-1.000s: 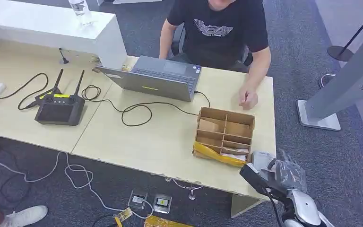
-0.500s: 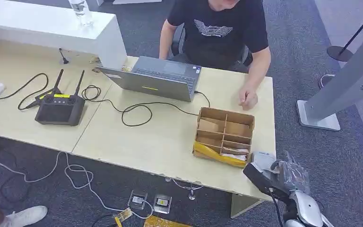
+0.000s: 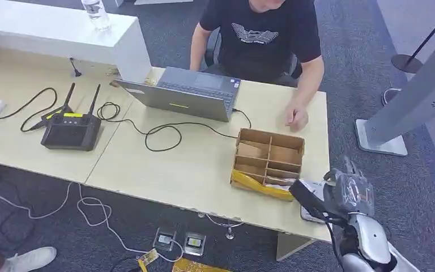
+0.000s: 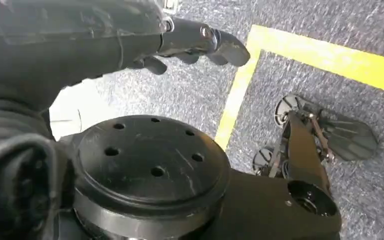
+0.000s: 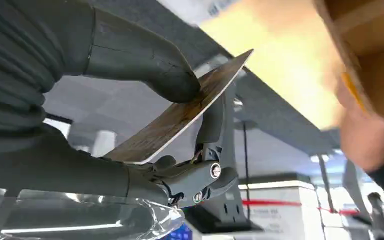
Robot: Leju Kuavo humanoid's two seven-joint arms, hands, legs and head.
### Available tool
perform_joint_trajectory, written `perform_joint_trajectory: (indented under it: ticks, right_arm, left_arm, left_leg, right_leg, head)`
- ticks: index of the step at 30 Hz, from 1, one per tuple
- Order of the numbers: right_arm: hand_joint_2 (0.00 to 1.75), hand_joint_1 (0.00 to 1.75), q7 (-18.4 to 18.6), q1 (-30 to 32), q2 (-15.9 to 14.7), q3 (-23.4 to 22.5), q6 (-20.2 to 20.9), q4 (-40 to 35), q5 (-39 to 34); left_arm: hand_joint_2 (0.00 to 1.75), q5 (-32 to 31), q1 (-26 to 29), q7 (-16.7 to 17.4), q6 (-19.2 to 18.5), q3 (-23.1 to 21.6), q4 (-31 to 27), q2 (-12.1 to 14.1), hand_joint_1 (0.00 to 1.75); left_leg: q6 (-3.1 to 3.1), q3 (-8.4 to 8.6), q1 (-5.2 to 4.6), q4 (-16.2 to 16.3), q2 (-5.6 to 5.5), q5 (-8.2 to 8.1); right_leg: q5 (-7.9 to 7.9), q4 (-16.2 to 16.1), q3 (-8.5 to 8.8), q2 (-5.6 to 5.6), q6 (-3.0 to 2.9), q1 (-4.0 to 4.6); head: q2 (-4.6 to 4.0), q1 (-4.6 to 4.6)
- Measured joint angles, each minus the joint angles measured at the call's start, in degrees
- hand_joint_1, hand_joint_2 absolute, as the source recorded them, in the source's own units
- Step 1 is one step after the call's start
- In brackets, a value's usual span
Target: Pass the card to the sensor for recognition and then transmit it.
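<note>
On my left wrist feed the left robot hand (image 4: 190, 42) hangs over grey carpet beside a yellow floor line (image 4: 240, 90); its fingers (image 4: 225, 45) are stretched out and a little apart, and I see nothing in them.

Taking the wooden divider box (image 3: 269, 161) on the desk (image 3: 192, 164) as my reference: a grey laptop (image 3: 184, 96) sits behind it and to its left, with a black cable (image 3: 164, 130) looping between the two. Further left of the box is a black controller (image 3: 71, 130) with two antennas. A person in a black shirt (image 3: 263, 34) sits behind the desk, one hand (image 3: 297, 119) resting on the top just behind the box.

The right robot hand (image 3: 348, 192) is just to the right of the box's near corner, at the desk's edge. It is clamped on the card (image 3: 314, 192): in the right wrist view the thick thumb (image 5: 145, 62) presses on one face of the card (image 5: 180, 117) and a darker finger (image 5: 215, 125) backs the other side. The card is tilted, its free end pointing toward the box, held off the desk as far as I can tell.
</note>
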Motion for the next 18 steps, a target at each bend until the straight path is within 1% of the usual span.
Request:
perform_joint_trajectory:
  ticks: [5,7,9,13,18]
  right_arm:
    - [1.75,1.75,1.09,-3.05,-0.5,-0.39,0.88,-2.84,1.62]
    - [1.75,1.75,1.47,-5.49,-0.79,-0.37,1.66,-4.22,1.86]
    - [1.75,1.75,1.55,-7.65,-1.03,-0.35,1.73,-5.21,0.44]
    - [1.75,1.75,1.49,-9.64,-1.01,-0.2,1.18,-5.76,-2.73]
    - [1.75,1.75,1.05,-12.69,-0.87,0.79,1.38,-6.03,-2.58]
  left_arm:
    - [0.0,0.0,0.05,-0.24,0.26,0.0,0.0,0.0,0.0]
    - [0.0,0.0,0.05,-0.33,0.35,0.0,0.0,0.0,0.0]
    - [0.0,0.0,0.0,-0.46,0.35,0.0,-0.02,-0.02,0.0]
    - [0.0,0.02,0.05,-0.48,0.37,0.0,-0.02,-0.07,0.0]
    - [0.0,0.0,0.01,-0.48,0.35,0.0,-0.13,-0.09,0.0]
  left_leg:
    - [0.0,-0.03,-0.01,0.0,-0.03,0.01]
    - [0.0,-0.02,-0.02,0.0,0.06,0.01]
    - [0.0,0.0,-0.01,0.01,0.06,0.01]
    - [-0.02,-0.05,-0.01,0.0,0.03,0.03]
    - [-0.02,-0.06,0.0,0.0,0.02,0.03]
  right_leg:
    - [0.01,0.0,-0.01,-0.04,0.0,-0.01]
    - [0.06,0.0,-0.05,0.01,0.0,-0.02]
    - [0.07,0.0,-0.04,0.05,0.0,-0.01]
    - [0.07,0.0,-0.04,0.0,0.0,-0.01]
    - [0.07,0.0,-0.03,-0.01,0.0,-0.01]
  head:
    - [0.0,0.02]
    - [0.0,-0.02]
    - [0.0,0.02]
    - [0.0,0.02]
    - [0.0,0.0]
